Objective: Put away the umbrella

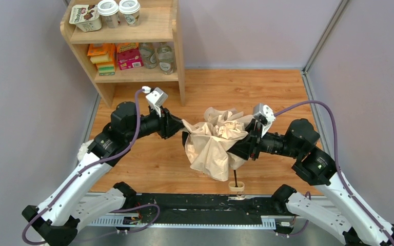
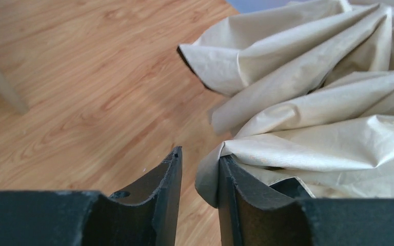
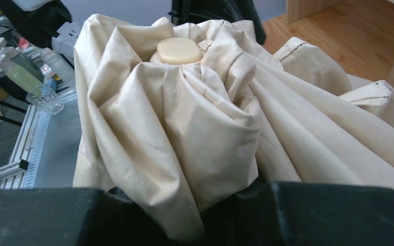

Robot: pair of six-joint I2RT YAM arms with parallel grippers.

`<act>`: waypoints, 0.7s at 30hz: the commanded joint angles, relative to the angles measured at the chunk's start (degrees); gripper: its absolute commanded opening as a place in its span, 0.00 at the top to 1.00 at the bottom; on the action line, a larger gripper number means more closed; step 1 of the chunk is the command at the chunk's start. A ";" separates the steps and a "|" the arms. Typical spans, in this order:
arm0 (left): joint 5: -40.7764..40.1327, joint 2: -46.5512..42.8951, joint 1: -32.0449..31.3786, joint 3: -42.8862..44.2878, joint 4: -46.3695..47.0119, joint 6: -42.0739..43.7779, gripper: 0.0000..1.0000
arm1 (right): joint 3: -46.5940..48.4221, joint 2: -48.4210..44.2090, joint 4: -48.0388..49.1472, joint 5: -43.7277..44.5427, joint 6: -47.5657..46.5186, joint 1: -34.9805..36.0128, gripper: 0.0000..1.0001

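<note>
The right gripper (image 3: 195, 205) is clenched on a bunched waist of the beige umbrella (image 1: 215, 143), steadying it between the two arms over the wooden table (image 1: 149, 164), with its handle (image 1: 236, 185) pointing toward the near edge. The left gripper (image 2: 200, 156) stands slightly parted, a loose fabric edge brushing one finger, likely ready to gather stray folds.
</note>
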 commanded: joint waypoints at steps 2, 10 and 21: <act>-0.24 -5.35 0.09 -2.00 -4.87 3.08 0.66 | 3.62 -0.84 -1.41 14.09 -2.75 -0.12 1.00; -5.80 -20.39 0.18 -7.20 0.60 -0.60 0.84 | 2.22 -2.77 -4.67 30.90 -7.77 -0.12 1.00; -0.59 -0.72 0.18 -3.92 -1.67 -26.15 0.37 | -0.07 -1.81 -1.86 32.84 -6.45 -0.12 1.00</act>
